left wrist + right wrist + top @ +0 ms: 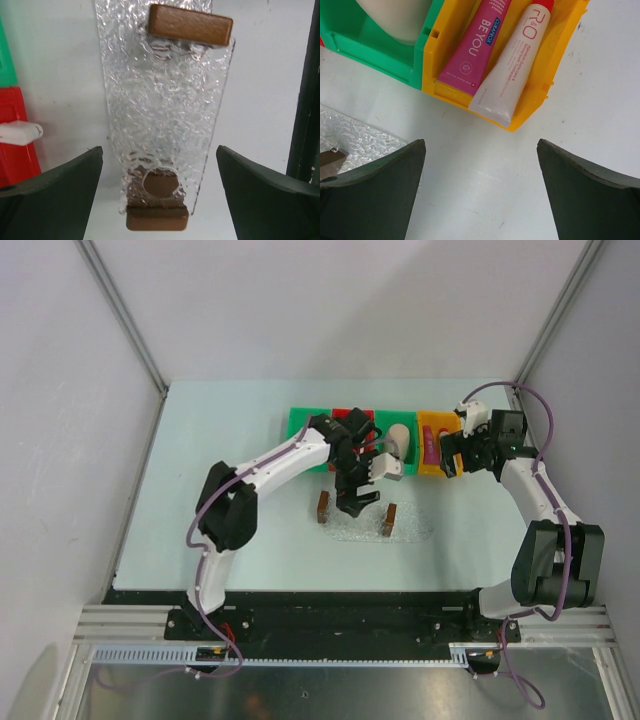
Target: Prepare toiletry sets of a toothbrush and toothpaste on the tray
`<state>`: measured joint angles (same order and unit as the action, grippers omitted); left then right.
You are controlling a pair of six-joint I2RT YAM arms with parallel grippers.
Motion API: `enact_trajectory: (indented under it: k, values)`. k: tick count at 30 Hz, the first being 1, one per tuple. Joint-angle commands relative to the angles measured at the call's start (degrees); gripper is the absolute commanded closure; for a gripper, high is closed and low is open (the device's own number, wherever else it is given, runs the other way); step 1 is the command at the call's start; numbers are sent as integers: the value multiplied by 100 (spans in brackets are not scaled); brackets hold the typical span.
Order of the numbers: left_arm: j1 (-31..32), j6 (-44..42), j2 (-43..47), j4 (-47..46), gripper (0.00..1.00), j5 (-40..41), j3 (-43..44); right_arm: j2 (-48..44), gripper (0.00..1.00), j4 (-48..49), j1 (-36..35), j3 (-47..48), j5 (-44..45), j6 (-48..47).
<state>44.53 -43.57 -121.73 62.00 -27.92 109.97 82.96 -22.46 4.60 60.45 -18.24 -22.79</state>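
yellow bin (442,45): toothpaste (475,47) beside a white tube (512,65). left end effector (157,152) and right end effector (480,147) wide open, gripping nothing.

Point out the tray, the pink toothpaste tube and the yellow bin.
tray (165,100), left wrist view, bumpy clear middle
pink toothpaste tube (475,46), right wrist view, tube body
yellow bin (546,70), right wrist view, right wall

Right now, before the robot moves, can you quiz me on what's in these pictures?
1. True or false: the toothpaste and a white tube share the yellow bin.
2. What colour are the handles of the tray?
3. The left gripper is: A open, B shut.
Key: 1 true; 2 brown; 3 A.
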Motion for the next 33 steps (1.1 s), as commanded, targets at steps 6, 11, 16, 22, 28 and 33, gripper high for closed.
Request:
enact_trajectory:
  k: [6, 11, 16, 22, 28, 33]
  values:
    - [266, -230, 1274, -1321, 0, 1113, -1495, 63, 0, 40, -100, 231, 57, -103]
    - [337, -380, 1345, -1673, 0, 1280, -1812, 71, 0, 31, -117, 231, 75, -121]
    - [337, -485, 1266, -1884, 0, 1421, -1901, 71, 0, 22, -117, 231, 66, -130]
    - [337, -661, 1134, -2060, 0, 1579, -1936, 71, 0, 22, -117, 231, 57, -138]
    - [337, -705, 1143, -2183, 0, 1562, -1997, 106, 0, 5, -117, 231, 57, -147]
    - [337, -793, 1353, -2280, 0, 1544, -2129, 115, 0, 5, -117, 231, 49, -156]
